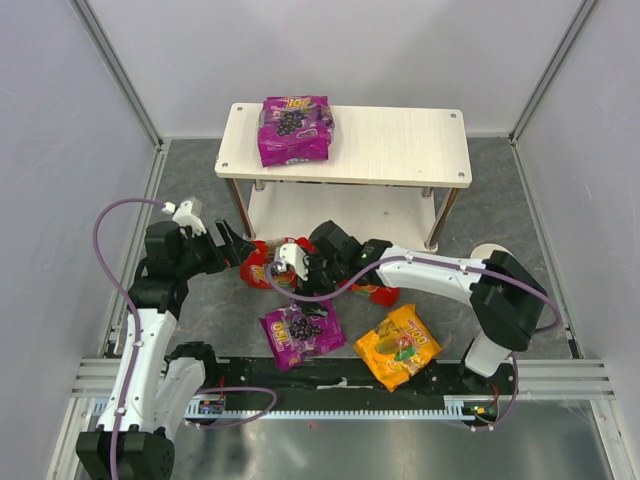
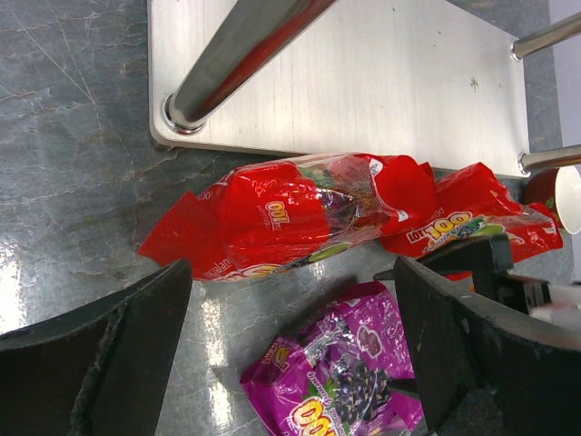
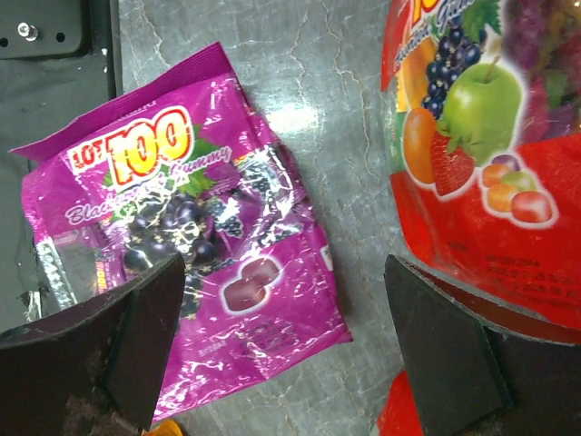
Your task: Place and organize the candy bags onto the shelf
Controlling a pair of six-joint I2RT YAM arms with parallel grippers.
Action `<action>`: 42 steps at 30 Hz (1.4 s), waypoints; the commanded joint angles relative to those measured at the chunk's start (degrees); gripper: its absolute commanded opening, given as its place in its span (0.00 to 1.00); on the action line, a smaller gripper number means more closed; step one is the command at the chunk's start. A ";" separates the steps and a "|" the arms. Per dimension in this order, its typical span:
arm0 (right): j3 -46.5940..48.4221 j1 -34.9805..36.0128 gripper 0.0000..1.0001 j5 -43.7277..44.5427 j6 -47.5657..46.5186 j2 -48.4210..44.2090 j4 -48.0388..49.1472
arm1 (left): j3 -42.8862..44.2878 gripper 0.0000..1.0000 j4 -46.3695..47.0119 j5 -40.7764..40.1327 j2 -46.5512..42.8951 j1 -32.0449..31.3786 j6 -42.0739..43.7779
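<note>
Grey marbled tabletop (image 1: 215,310): left gripper (image 2: 292,272) gapes wide at the glossy red plastic pouch (image 2: 281,213), guessing pickup's next, so ease in and pinch. Further right, right gripper (image 3: 283,268) hangs unclenched over a shiny purple pouch (image 3: 209,245). A second purple pouch (image 1: 295,130) sits on the pale wood-grain shelf (image 1: 400,145).

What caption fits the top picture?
Left gripper and right gripper hover by red candy bags near the shelf holding one purple bag.

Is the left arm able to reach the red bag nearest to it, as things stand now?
Likely yes. The left gripper is open and faces the red bag, with nothing between them. The right gripper is close by, also open, so the two arms might crowd each other.
</note>
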 commanded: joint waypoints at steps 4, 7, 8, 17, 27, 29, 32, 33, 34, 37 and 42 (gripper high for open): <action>7.17 -2.39 0.98 -9.76 -4.37 6.15 -6.00 | 0.04 0.99 1.40 -0.34 -0.77 -0.20 0.20; 7.62 -2.56 0.97 -10.90 -4.46 7.74 -6.88 | 0.13 0.99 1.40 -0.43 -0.60 -0.12 0.11; 7.62 -2.56 0.97 -11.25 -4.46 8.26 -6.97 | 0.13 0.99 1.40 -0.52 -0.60 -0.12 0.11; 3.67 -2.56 0.91 -11.70 -4.99 8.97 -7.06 | 0.13 0.99 1.40 -0.35 -0.34 -0.20 0.11; 1.65 -2.56 0.77 -11.78 -4.72 10.20 -7.50 | 0.13 0.99 1.40 -0.43 -0.25 -0.12 0.11; 1.56 -2.56 0.69 -12.05 -4.29 10.29 -7.68 | 0.04 0.99 1.31 -0.43 -0.25 -0.20 0.02; 0.85 -2.65 0.51 -12.75 -3.06 9.85 -7.59 | 0.04 0.99 1.31 -0.43 -0.07 -0.12 0.02; 0.24 -2.56 0.42 -12.93 -2.71 9.68 -7.50 | 0.04 0.99 1.40 -0.43 -0.07 -0.20 0.02; -0.11 -2.56 0.39 -13.01 -2.18 9.50 -7.33 | 0.13 0.99 1.40 -0.43 -0.07 -0.12 0.02; -2.04 -2.65 0.25 -13.10 -0.42 8.62 -6.45 | 0.13 0.99 1.40 -0.34 -0.07 -0.12 0.02; -6.25 -2.65 0.07 -10.92 5.37 5.81 -3.04 | 0.13 0.99 1.48 -0.26 -0.07 -0.12 0.02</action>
